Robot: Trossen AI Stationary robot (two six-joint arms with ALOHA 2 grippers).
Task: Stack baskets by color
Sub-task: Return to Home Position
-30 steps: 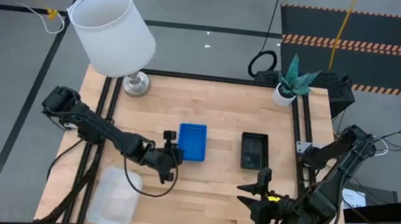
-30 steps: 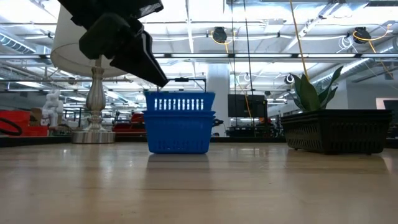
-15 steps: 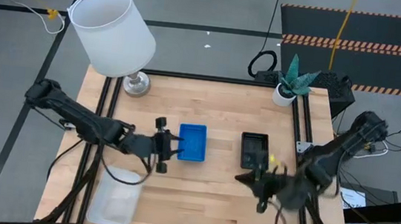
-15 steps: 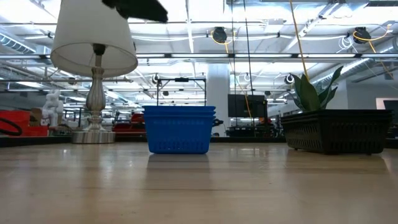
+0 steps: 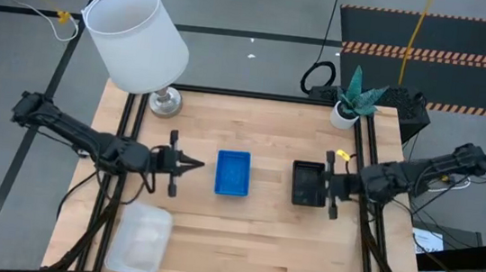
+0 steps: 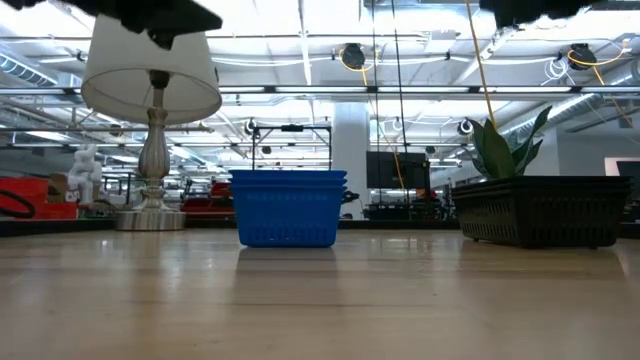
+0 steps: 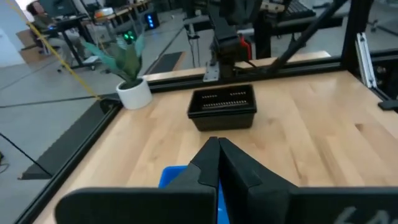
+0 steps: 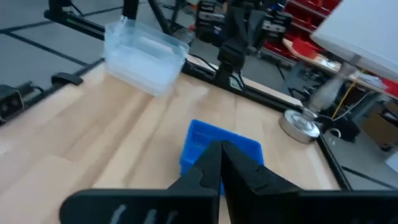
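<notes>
Three basket stacks are sitting apart: one blue stack [image 5: 232, 172], one black stack [image 5: 306, 184], one clear stack [image 5: 141, 241]. The left gripper [image 7: 214, 150] and right gripper [image 8: 219, 151] are hovering, fingers pinched together, empty.

The wooden table [image 5: 259, 237] bears the blue basket stack [image 5: 232, 172] just ahead of the left gripper [image 5: 199, 162] and the black basket stack [image 5: 307, 183] just before the right gripper [image 5: 327, 184]. The clear basket stack [image 5: 140, 239] and the lamp base [image 5: 164, 102] lie to either side of the left gripper.
</notes>
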